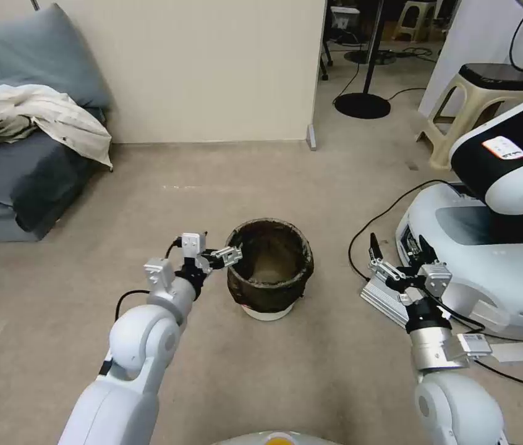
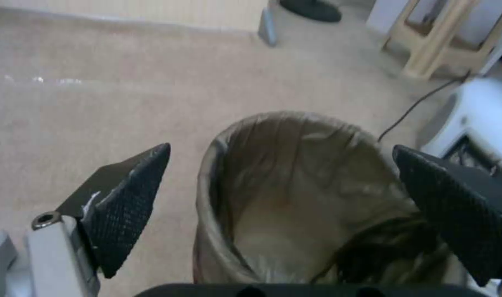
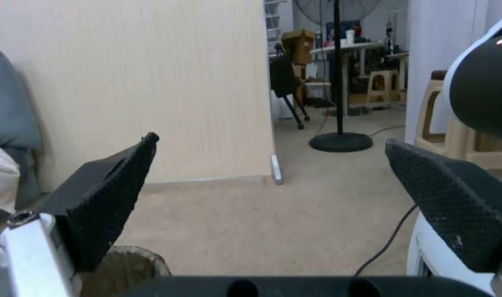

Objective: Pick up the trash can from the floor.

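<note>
The trash can (image 1: 269, 271) stands upright on the floor (image 1: 224, 185), out in the open carpet and well away from the wall, with its dark bag folded over the rim and its white base showing below. The left gripper (image 1: 227, 254) reaches in at rim height on the can's left side. Its jaws are spread and grip nothing. In the left wrist view the trash can (image 2: 295, 198) opens between the two black textured pads: one pad (image 2: 127, 202) hangs outside the rim over bare carpet (image 2: 97, 115), and the other (image 2: 460, 206) sits over the opposite side of the can. The near rim of the can lies just beyond the jaws, between the pads rather than touching either as far as can be seen.

The right gripper (image 1: 391, 259) is held up well to the right of the can, apart from it, in front of a white robot base (image 1: 490, 272) with a black cable (image 1: 373, 228) curling across the floor beside it. Its jaws are also spread and empty. In the right wrist view only a sliver of the bagged rim (image 3: 130, 264) appears beside one pad (image 3: 105, 210).
</note>
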### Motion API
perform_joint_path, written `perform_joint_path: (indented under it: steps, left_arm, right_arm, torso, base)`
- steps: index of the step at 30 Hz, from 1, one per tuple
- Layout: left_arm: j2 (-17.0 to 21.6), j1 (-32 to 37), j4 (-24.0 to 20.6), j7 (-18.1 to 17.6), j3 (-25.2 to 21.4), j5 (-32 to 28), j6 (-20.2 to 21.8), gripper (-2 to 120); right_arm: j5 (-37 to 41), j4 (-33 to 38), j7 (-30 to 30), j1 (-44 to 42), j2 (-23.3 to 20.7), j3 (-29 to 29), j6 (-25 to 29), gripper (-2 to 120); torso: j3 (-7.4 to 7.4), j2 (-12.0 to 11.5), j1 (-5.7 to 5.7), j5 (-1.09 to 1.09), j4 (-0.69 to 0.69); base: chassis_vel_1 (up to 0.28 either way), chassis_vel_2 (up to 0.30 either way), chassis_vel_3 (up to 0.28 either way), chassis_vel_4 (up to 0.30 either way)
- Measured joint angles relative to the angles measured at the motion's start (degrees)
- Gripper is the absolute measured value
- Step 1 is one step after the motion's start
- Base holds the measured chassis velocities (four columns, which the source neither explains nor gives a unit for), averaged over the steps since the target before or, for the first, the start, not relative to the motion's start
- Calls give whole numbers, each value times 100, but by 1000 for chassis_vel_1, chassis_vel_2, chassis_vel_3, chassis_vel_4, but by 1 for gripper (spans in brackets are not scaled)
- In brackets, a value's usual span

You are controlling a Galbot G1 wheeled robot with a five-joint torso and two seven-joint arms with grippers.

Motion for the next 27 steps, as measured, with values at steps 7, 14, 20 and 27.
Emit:
perform_joint_path:
  steps: [7,14,20,27]
  left_arm:
    - [-13,-427,461,-253,168,12,142,100]
    - [-68,-718,818,-421,336,13,271,100]
    - [-120,-892,1000,-550,454,25,410,100]
    - [-178,-1221,1436,-890,710,26,662,99]
  right_arm:
    - [-2,-70,1,48,20,19,2,100]
    - [-5,-109,6,93,22,26,2,100]
    - [-5,-134,6,102,21,29,2,100]
    - [-1,-150,6,115,9,40,9,100]
  torso:
    - [0,0,0,1,1]
    - [0,0,0,1,1]
    - [0,0,0,1,1]
    - [0,0,0,1,0]
  base:
    - [0,0,0,0]
    - [0,0,0,0]
    - [0,0,0,0]
    - [0,0,0,0]
